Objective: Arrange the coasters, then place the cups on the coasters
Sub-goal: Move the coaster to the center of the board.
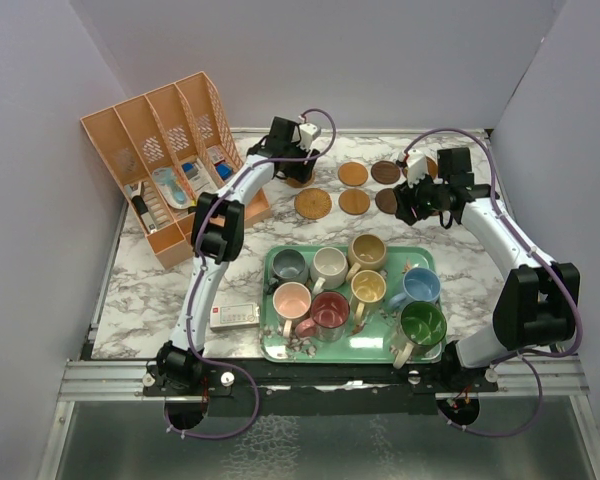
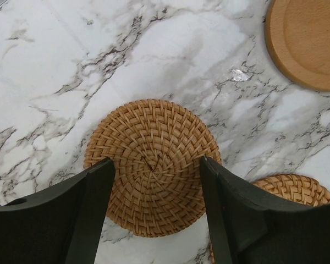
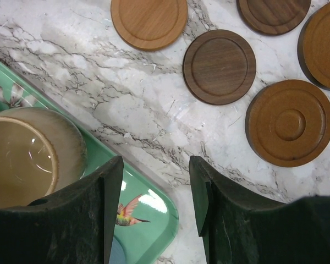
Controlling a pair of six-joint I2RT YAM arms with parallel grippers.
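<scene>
**Left arm over a woven coaster, right arm beside the wooden ones, cups on the tray.**

My left gripper (image 2: 155, 170) hangs jaws apart, gripping nothing. The woven coaster (image 2: 151, 137) lies flat on the marble straight below, one finger over each edge. It is round, so I judge wrist angle hardly matters. My right gripper (image 3: 157, 165) is likewise spread and empty over bare marble. The tray (image 3: 148, 220) corner and tan cup (image 3: 22, 159) sit to its left. The dark brown coaster (image 3: 219, 66) lies ahead-right, nearer this arm.
</scene>
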